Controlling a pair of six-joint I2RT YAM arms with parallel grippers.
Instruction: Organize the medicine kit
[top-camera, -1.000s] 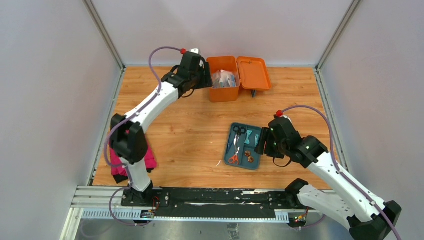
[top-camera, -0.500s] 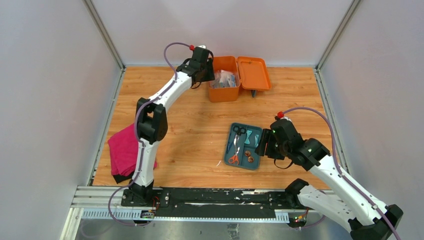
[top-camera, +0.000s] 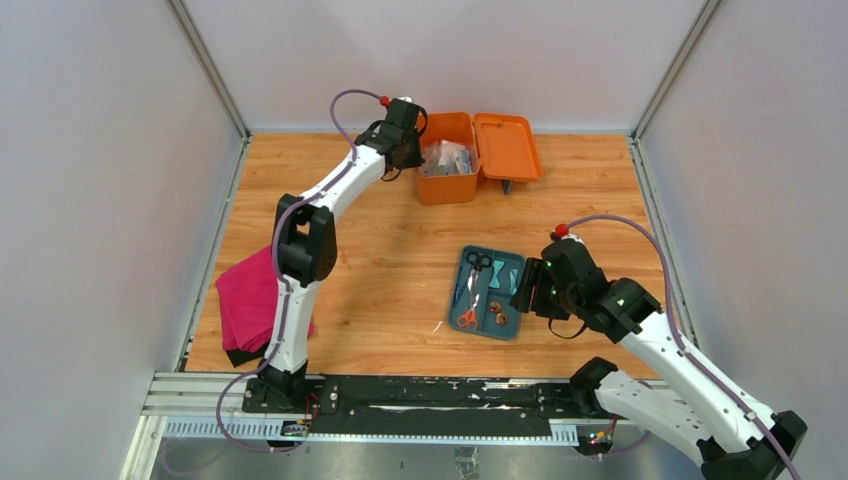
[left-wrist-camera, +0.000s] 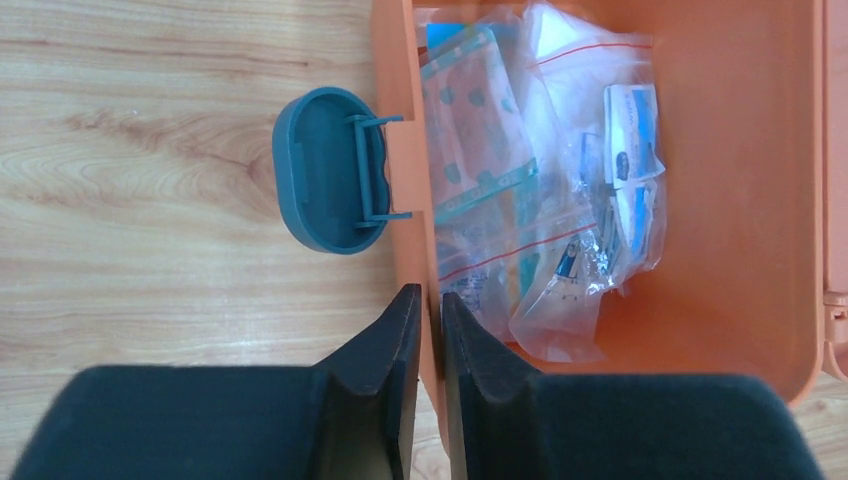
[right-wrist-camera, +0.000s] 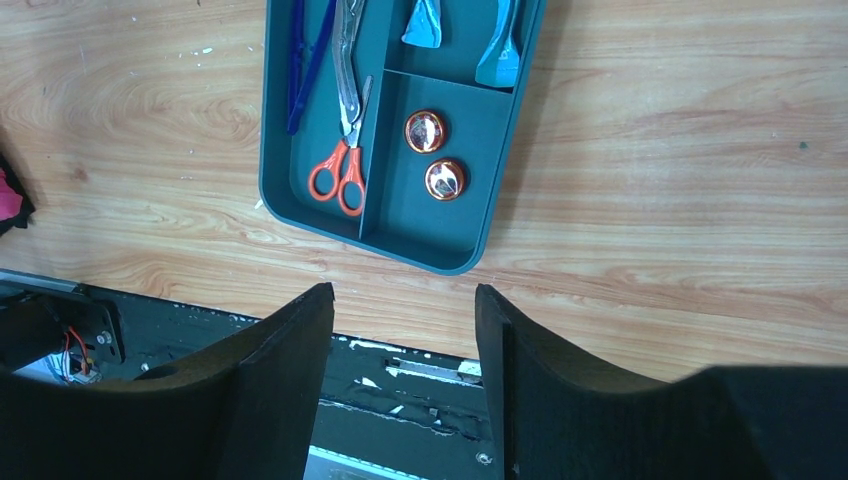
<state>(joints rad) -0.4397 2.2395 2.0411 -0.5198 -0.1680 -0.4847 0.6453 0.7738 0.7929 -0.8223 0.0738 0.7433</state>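
Seen from above, the small orange plastic medicine kit (top-camera: 447, 188), its hinged lid (top-camera: 508, 147) thrown open, sits at twelve o'clock on the wooden table (top-camera: 380, 250). The left gripper (left-wrist-camera: 428, 300), wide a second ago, has pinched onto the kit's nine o'clock wall, probably to drag it nearer. The right gripper (right-wrist-camera: 402, 292) hovers with jaws spread by the flat teal divided tray (right-wrist-camera: 410, 232) at four o'clock.

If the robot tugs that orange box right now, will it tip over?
Probably it slides: the box sits low and flat on a smooth table. It looks light, holding only thin plastic bags. The open lid might flop.
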